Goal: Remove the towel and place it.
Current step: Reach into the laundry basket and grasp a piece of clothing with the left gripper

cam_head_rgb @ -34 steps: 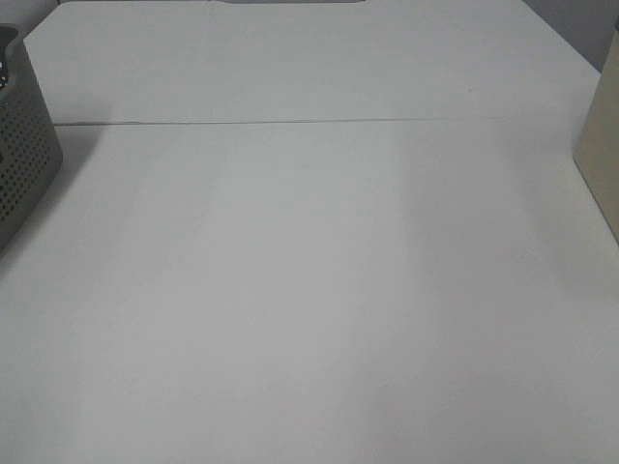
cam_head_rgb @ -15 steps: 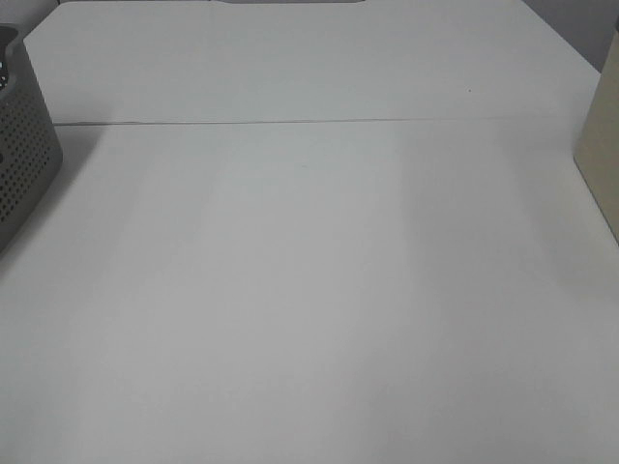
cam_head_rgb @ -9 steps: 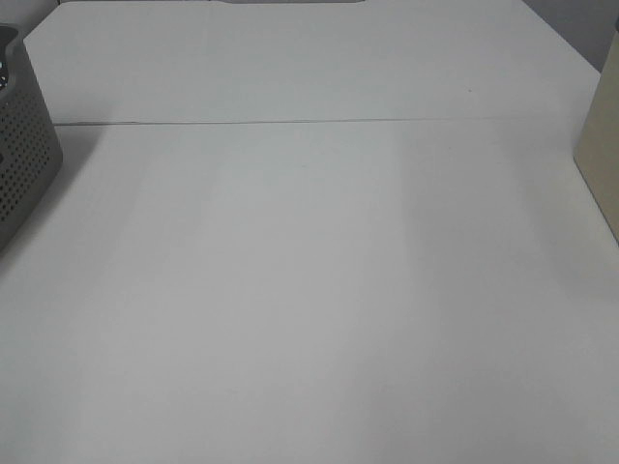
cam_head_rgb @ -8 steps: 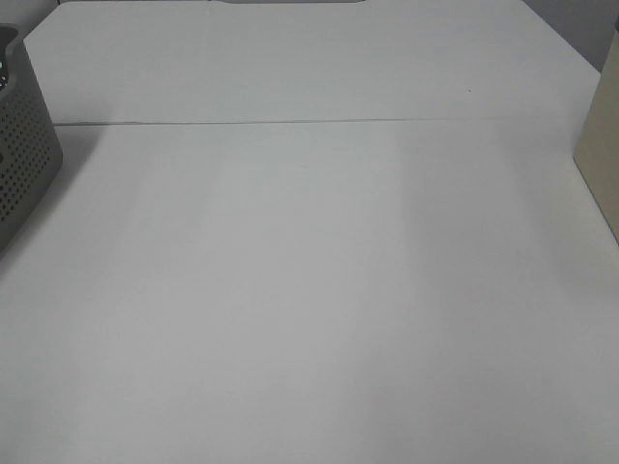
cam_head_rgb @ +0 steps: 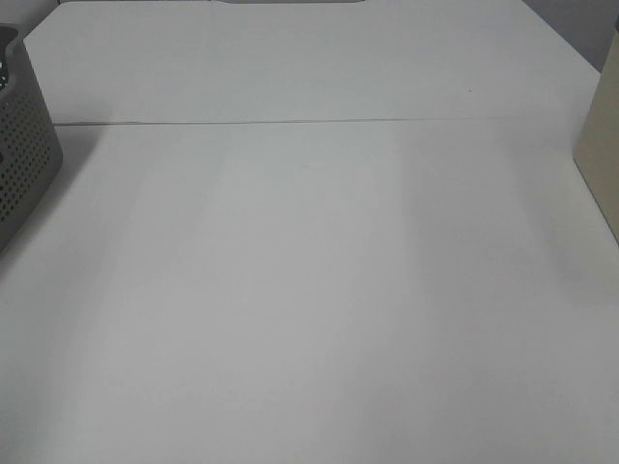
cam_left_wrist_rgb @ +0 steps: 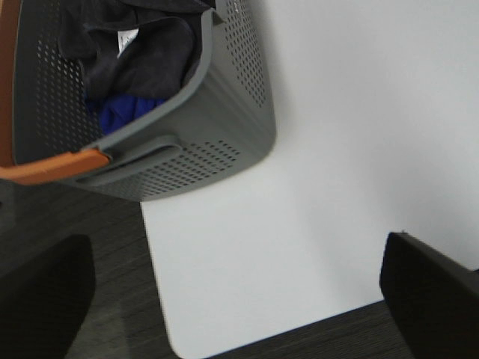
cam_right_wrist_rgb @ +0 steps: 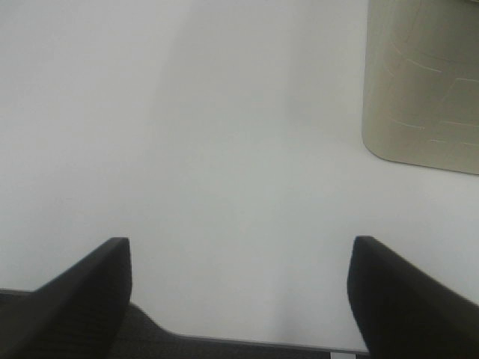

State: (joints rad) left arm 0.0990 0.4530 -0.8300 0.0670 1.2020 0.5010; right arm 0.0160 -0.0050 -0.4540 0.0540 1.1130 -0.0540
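The dark charcoal towel (cam_left_wrist_rgb: 142, 52) lies crumpled inside the grey perforated basket (cam_left_wrist_rgb: 217, 142), with its small white label (cam_left_wrist_rgb: 127, 39) showing. In the exterior view only the basket's side (cam_head_rgb: 24, 164) shows at the left edge, and the towel is hidden there. My left gripper (cam_left_wrist_rgb: 238, 299) is open and empty, above the table's edge and well apart from the basket. My right gripper (cam_right_wrist_rgb: 239, 299) is open and empty over bare white table. Neither gripper shows in the exterior view.
A blue cloth (cam_left_wrist_rgb: 123, 112) lies under the towel in the basket, which has an orange handle (cam_left_wrist_rgb: 52, 164). A beige container (cam_right_wrist_rgb: 423, 82) stands at the table's right side (cam_head_rgb: 602, 145). A seam crosses the white table (cam_head_rgb: 309, 290). Dark floor lies past the table's edge.
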